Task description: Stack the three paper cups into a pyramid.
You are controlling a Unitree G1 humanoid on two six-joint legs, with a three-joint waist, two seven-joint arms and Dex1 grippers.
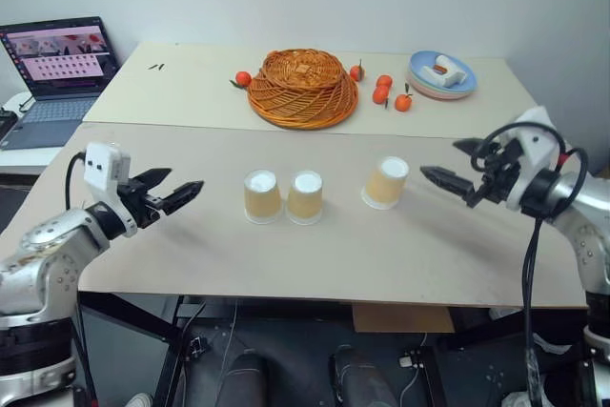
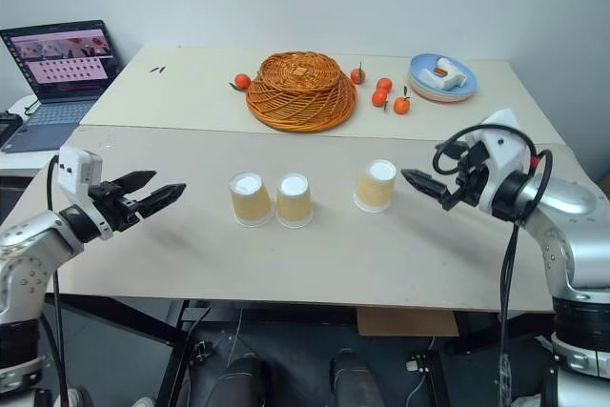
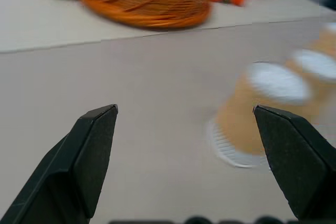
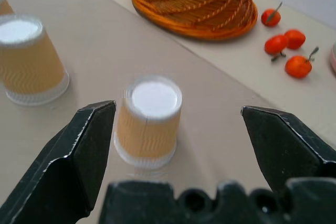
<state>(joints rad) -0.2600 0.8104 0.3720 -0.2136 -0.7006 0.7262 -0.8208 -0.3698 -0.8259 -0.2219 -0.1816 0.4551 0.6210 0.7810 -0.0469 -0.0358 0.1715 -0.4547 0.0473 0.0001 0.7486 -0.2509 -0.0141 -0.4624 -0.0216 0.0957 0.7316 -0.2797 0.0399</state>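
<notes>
Beige table (image 1: 315, 254): three paper cups (image 1: 307, 196) inverted, tan ribbed, white bases up; left end effector (image 1: 177, 193), right end effector (image 1: 446, 167) spread, empty

— Where do the cups sit?
— All upside down on the bench (image 1: 191, 264): two cups (image 1: 284, 196) touching side by side, a third cup (image 1: 386, 182) apart to their right.
— And behind?
— A basket (image 1: 303, 88) (overturned), oranges (image 1: 389, 92) beside it, a plate (image 1: 442, 74) further right, a laptop (image 1: 55, 73) far left.
</notes>
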